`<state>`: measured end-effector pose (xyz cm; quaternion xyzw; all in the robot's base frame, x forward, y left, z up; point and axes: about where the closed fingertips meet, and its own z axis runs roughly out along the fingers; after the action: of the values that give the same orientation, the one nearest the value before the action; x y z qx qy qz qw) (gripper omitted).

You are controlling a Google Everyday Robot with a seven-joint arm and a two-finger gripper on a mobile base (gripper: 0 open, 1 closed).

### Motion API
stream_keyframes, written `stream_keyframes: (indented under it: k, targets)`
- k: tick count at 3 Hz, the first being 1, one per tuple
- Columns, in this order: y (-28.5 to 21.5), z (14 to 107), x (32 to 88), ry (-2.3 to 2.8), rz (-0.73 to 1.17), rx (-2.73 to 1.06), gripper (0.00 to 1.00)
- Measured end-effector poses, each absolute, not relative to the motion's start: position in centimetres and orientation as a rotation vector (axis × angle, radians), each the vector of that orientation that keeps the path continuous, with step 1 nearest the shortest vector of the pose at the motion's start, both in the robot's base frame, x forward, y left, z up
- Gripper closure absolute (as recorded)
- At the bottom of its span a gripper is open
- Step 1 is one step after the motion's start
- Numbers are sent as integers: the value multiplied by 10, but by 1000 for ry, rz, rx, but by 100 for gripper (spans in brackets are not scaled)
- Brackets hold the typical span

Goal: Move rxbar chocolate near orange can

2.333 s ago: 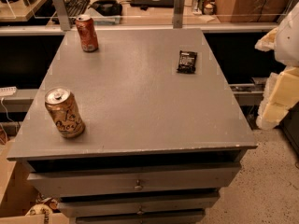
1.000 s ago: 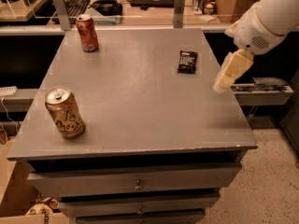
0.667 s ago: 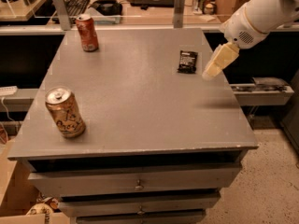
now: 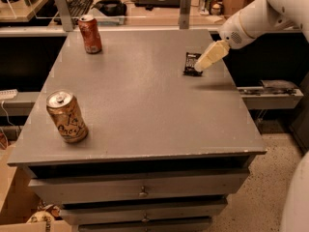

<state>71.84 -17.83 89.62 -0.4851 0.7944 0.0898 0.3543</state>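
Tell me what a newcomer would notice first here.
A white arm extends in from the upper right, its gripper poised at the rxbar chocolate on the far right of the grey cabinet top. Next, the orange can stands at front left, and a red can at the far left corner.

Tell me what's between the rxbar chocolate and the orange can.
Nothing: bare grey tabletop runs from rxbar chocolate to orange can in the camera view. The gripper hangs at the bar's edge.

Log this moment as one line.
gripper: at rxbar, back right | orange can: front left, upright | rxbar: far from can
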Motion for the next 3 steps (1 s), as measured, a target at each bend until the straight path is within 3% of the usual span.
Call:
stream_keyframes:
  k: [2,3]
  targets:
    - [-171,851,759,2083,238,-1200,0]
    - [-168,838,761,2095,271,-1199,18]
